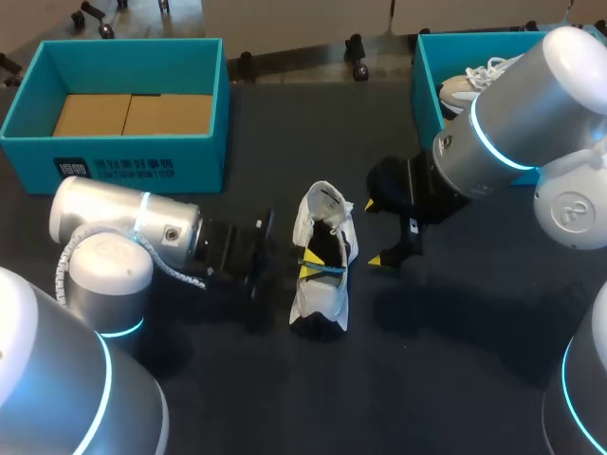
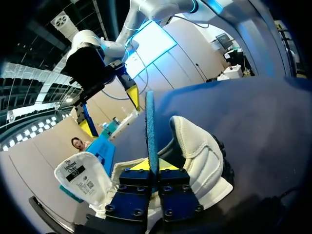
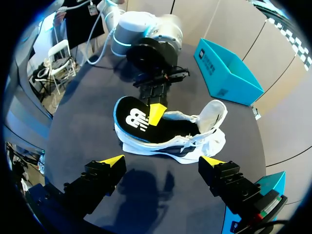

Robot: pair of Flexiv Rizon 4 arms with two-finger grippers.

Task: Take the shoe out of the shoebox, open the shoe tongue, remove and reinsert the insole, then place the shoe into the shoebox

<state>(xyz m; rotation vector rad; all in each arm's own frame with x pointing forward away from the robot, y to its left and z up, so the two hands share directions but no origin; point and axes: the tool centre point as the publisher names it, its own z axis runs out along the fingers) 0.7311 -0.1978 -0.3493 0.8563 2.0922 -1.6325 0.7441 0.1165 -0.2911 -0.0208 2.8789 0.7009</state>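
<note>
The shoe (image 1: pixel 321 275) lay on the surface (image 1: pixel 455 360), tongue (image 2: pixel 83 178) back, left end effector (image 2: pixel 152 165) clamped on its half-out insole (image 3: pixel 139 122), right end effector (image 3: pixel 162 162) spread open just beside it; the insole step seemed in hand, calling next for a straight slide.

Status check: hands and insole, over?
Left hand shut on the insole, partly out of the shoe. Right hand open, beside the shoe, not touching. Shoe upright on the table. Right-side shoebox holds a second shoe.
</note>
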